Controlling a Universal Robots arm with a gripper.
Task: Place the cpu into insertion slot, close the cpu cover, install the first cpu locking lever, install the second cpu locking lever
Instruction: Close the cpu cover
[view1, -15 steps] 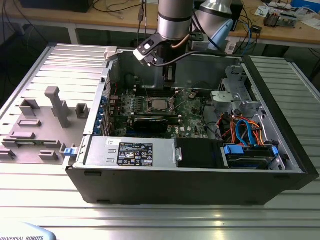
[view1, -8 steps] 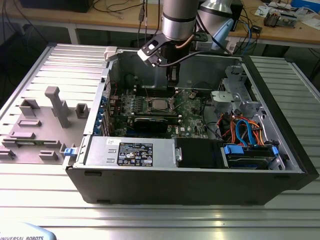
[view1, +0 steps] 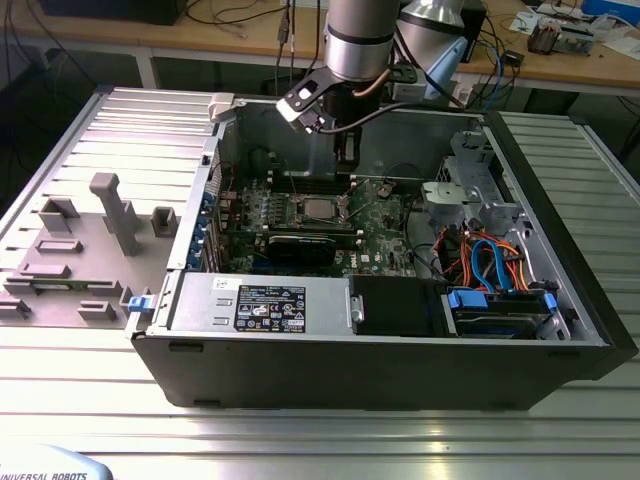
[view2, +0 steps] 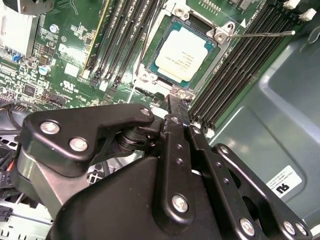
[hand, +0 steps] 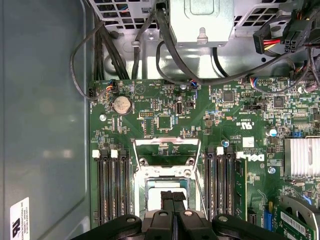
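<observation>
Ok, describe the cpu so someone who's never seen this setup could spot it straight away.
Look inside the open computer case at the green motherboard. Between two banks of long black memory slots sits the silver-rimmed insertion slot; the cpu is the flat square lying in it, the one smooth silvery-grey face among dark slots and green board.

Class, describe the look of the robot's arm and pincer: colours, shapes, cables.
The arm is a silver-grey cylinder with a black band. The pincer is matte black, with flat linkage bars joined by silver screws and two slim fingers.
</observation>
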